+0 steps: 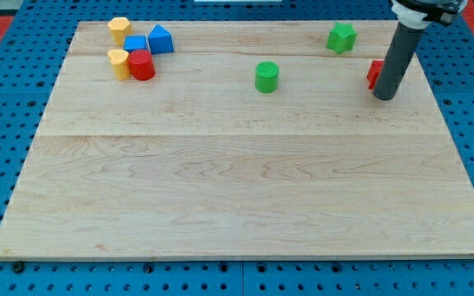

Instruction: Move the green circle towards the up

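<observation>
The green circle [267, 76] is a short green cylinder standing on the wooden board [245, 189], a little right of the middle near the view's top. My tip [383, 97] is far to its right, at about the same height in the view, touching no green block. The rod stands right in front of a red block [374, 73], hiding most of it, so its shape cannot be made out.
A green star-like block [341, 38] lies up and right of the green circle. At top left is a cluster: a yellow hexagon [119, 30], a blue cube [136, 44], a blue block [161, 39], a yellow block [118, 63], a red cylinder [141, 65].
</observation>
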{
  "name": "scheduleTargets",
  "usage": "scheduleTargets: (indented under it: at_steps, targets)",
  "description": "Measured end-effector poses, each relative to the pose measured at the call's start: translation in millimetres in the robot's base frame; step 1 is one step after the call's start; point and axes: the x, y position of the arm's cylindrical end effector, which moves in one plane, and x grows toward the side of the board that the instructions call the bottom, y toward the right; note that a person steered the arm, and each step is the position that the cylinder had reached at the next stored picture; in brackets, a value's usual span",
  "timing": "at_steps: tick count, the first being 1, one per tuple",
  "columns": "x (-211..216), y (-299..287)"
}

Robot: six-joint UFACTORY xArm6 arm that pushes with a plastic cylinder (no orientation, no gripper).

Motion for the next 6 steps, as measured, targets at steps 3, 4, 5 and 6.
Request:
scheduleTargets:
  at_steps: [3, 4, 5, 6]
  targets:
    - [-96.1, -17.5]
    - [-8.8, -44.1]
    - [18.8, -153.7]
    - [-27.9, -189.1]
